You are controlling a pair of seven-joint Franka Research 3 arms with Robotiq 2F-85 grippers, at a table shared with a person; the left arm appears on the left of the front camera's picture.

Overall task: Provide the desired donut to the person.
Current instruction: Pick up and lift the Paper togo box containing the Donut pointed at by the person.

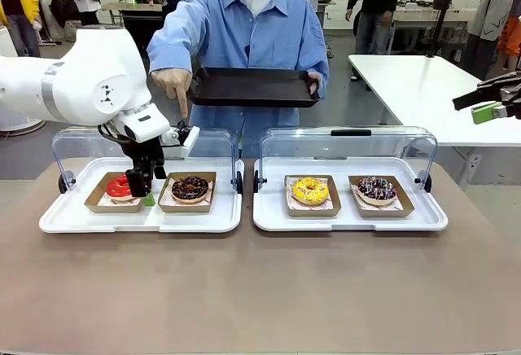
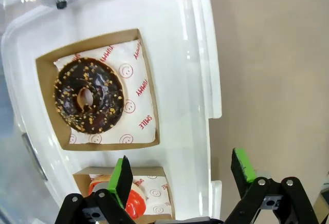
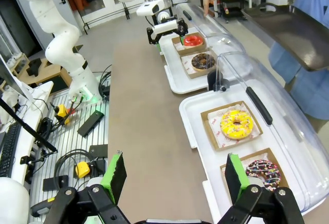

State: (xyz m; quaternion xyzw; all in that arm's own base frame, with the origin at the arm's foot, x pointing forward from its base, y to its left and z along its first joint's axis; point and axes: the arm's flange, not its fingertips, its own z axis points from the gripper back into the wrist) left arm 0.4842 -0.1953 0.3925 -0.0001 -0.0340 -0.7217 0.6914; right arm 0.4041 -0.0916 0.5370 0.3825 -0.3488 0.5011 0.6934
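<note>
The person [image 1: 244, 29] at the far side holds a black tray [image 1: 252, 88] in one hand and points a finger [image 1: 181, 101] down at the left white tray [image 1: 65, 218]. That tray holds a red donut [image 1: 119, 186] and a chocolate donut with orange bits [image 1: 190, 188], each in a brown box. My left gripper [image 1: 143, 190] hangs open low beside the red donut [image 2: 134, 204], one green pad [image 2: 122, 179] next to it, and holds nothing. The chocolate donut [image 2: 88, 96] lies beyond the fingers. My right gripper [image 3: 175, 175] is open and high at the right edge.
The right white tray [image 1: 269, 221] carries a yellow donut [image 1: 310, 190] and a sprinkled chocolate donut [image 1: 376, 189]. Clear hinged lids [image 1: 350, 143] stand open behind both trays. Bare brown table [image 1: 260, 290] lies in front. A white table [image 1: 415, 86] stands at the back right.
</note>
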